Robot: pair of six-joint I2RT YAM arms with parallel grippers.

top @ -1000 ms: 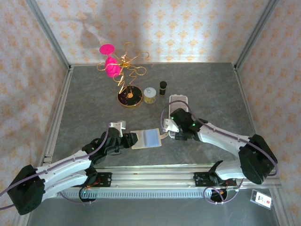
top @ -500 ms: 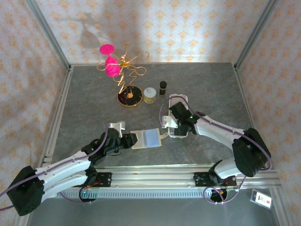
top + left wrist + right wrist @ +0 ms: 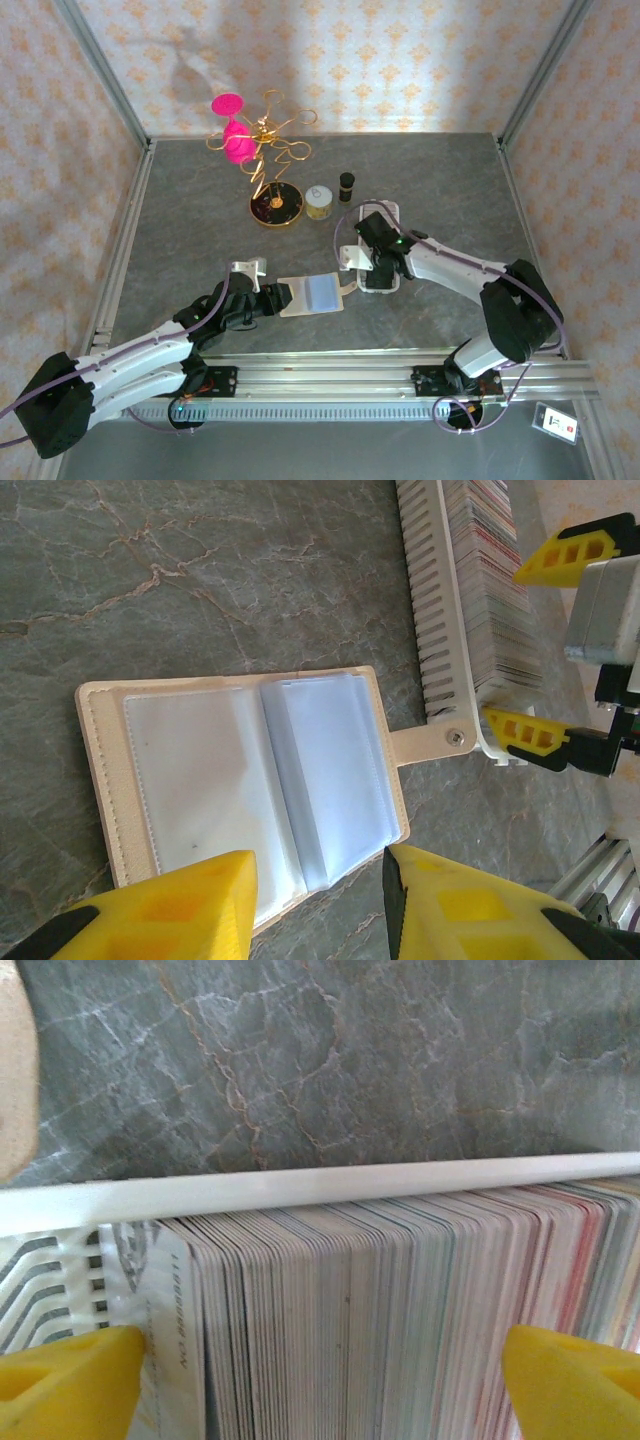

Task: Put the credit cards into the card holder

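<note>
Shows the card holder (image 3: 240, 770) lying unfolded on the table (image 3: 200, 580), clear sleeves up. Sets the left gripper (image 3: 320, 880) over the card holder's near edge, fingers parted with the sleeves between them; no telling whether they grip. Spreads the right gripper (image 3: 320, 1380) wide just beyond the card holder's snap tab, one fingertip at the near end of the credit cards (image 3: 380, 1300), the other partway along them, packed on edge in the ribbed case (image 3: 300, 1185) beside that tab.

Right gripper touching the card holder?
Apart. Right wrist view: right gripper hangs over the credit cards; the card holder lies beyond the white rail.
</note>
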